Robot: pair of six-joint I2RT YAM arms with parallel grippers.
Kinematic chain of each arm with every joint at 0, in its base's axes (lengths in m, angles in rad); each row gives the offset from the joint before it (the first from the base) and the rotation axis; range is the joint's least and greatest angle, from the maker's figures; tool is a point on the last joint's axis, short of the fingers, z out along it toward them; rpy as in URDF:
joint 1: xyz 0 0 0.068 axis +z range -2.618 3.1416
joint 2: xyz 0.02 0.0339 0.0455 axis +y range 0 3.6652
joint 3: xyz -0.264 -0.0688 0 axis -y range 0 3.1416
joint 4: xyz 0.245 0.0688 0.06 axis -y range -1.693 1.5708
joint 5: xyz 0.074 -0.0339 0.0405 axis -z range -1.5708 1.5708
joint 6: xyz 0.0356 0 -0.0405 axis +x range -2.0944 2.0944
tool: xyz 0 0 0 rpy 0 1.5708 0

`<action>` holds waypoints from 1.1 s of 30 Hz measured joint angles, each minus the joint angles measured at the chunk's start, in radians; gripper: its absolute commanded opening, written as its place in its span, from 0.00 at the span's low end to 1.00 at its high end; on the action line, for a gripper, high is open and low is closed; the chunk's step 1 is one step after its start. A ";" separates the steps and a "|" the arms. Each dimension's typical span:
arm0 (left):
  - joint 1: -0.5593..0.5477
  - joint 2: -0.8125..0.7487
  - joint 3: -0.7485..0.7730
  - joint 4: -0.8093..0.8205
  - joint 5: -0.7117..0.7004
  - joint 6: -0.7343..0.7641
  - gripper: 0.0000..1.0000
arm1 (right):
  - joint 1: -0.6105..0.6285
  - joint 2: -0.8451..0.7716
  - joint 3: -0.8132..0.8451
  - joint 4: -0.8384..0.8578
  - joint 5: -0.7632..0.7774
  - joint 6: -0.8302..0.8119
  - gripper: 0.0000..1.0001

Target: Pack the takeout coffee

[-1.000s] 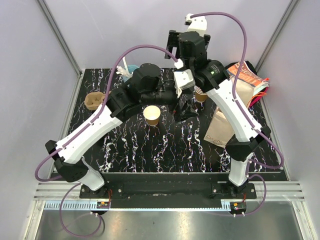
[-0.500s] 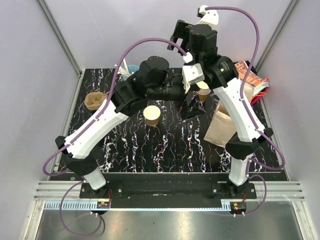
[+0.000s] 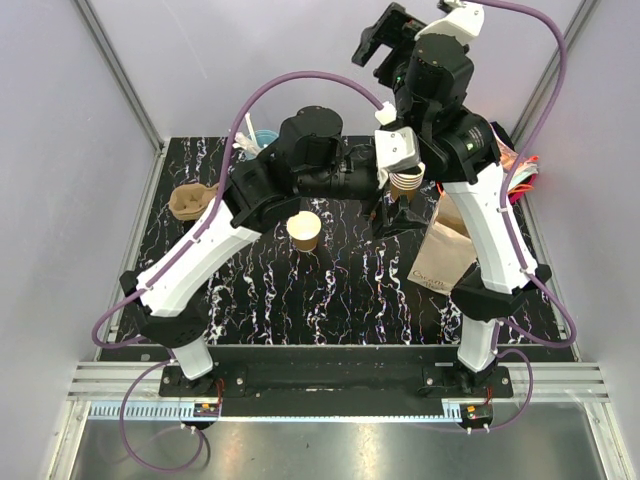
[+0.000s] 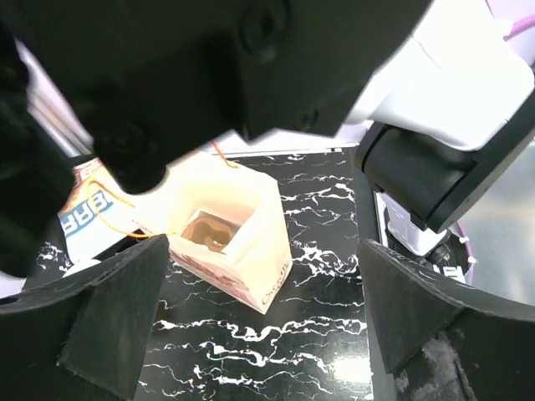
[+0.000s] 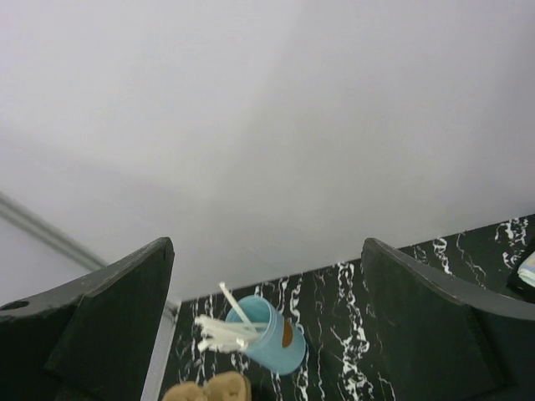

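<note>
The takeout coffee (image 3: 304, 231), a small brown ribbed cup with a pale inside, stands upright on the marble table (image 3: 300, 300) left of centre, free of both grippers. The paper bag (image 3: 447, 250) sits open at the right; in the left wrist view the paper bag (image 4: 251, 242) has a brown shape inside. My left gripper (image 3: 388, 214) hangs open between the cup and the bag, holding nothing; in its own view the left gripper (image 4: 263, 251) faces the bag's mouth. My right gripper (image 3: 380, 40) is raised high at the back, open and empty.
A stack of nested brown cups (image 3: 406, 180) stands beside the bag under the right arm. A light-blue cup (image 5: 269, 336) with white utensils is at the back left. A tan pulp carrier (image 3: 188, 200) lies at the left. Printed packets (image 3: 510, 160) lie behind the bag.
The right arm has lifted its gripper up and back, away from the cup stack. The left arm has swung its wrist a little to the right. The single cup stayed put.
</note>
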 measured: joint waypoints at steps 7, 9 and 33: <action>-0.007 -0.016 -0.001 -0.052 -0.005 0.090 0.99 | 0.017 -0.016 -0.016 0.181 0.203 -0.145 1.00; 0.010 -0.049 -0.031 -0.048 -0.019 0.103 0.99 | 0.025 -0.040 -0.077 0.251 0.240 -0.220 1.00; 0.172 -0.327 -0.644 0.527 -1.256 -0.036 0.99 | 0.117 -0.133 -0.324 0.287 0.449 -0.282 1.00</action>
